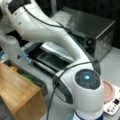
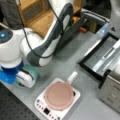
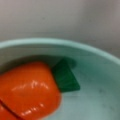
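Your arm (image 1: 50, 32) takes up a large part of one front view and less of the other — one white arm, bent over so that its wrist hangs at a front view's bottom edge, right over a teal bowl (image 2: 33, 72) on the grey table (image 2: 67, 62). That posture explains the wrist view: the camera looks straight down into the bowl (image 3: 100, 75), so close that the rim (image 3: 62, 43) curves across the whole picture.

Behind the arm you have one dark metal oven (image 1: 92, 30) with its door (image 1: 50, 60) folded down flat onto the table, so the inside is open to reach. One wooden shelf unit (image 1: 17, 92) stands beside it, pushed against a dark tray (image 1: 35, 77) holding a few small items too blurred to count.

Nearer the arm sits one white hotplate (image 2: 57, 100) with one pink pan (image 2: 58, 95) resting square on top, its pale handle (image 2: 73, 77) pointing away toward the oven.

Inside the bowl lies one orange toy carrot (image 3: 27, 90) with one green leaf tip (image 3: 65, 76), resting against the bowl's floor at the wrist view's lower left.

The pincer (image 2: 25, 78) shows only as a white block just above the bowl — you cannot tell how far its jaws stand apart, nor whether it has hold of anything.
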Controlling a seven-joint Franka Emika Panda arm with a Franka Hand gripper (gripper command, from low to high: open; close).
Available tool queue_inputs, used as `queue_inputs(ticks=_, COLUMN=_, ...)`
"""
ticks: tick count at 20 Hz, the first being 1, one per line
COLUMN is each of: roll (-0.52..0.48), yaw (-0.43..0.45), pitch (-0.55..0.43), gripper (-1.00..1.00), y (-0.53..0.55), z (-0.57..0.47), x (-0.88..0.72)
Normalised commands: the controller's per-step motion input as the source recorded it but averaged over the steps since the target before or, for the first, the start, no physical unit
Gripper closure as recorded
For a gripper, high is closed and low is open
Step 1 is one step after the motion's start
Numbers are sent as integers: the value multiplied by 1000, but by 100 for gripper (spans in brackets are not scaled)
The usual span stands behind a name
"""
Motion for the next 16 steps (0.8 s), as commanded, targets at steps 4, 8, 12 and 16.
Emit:
queue_inputs(ticks=4, roll=110, yaw=-103, pitch=219, gripper=-100, y=-132, z=281, x=123)
queue_inputs(ticks=8, roll=110, yaw=-101, pitch=177, gripper=-100, y=-94, z=210, x=91)
queue_inputs(ticks=12, roll=103, yaw=-106, pitch=140, gripper=-100, y=-66, z=124, x=61)
queue_inputs(ticks=16, roll=96, yaw=-108, pitch=84, gripper=-100, y=-50, z=17, x=38)
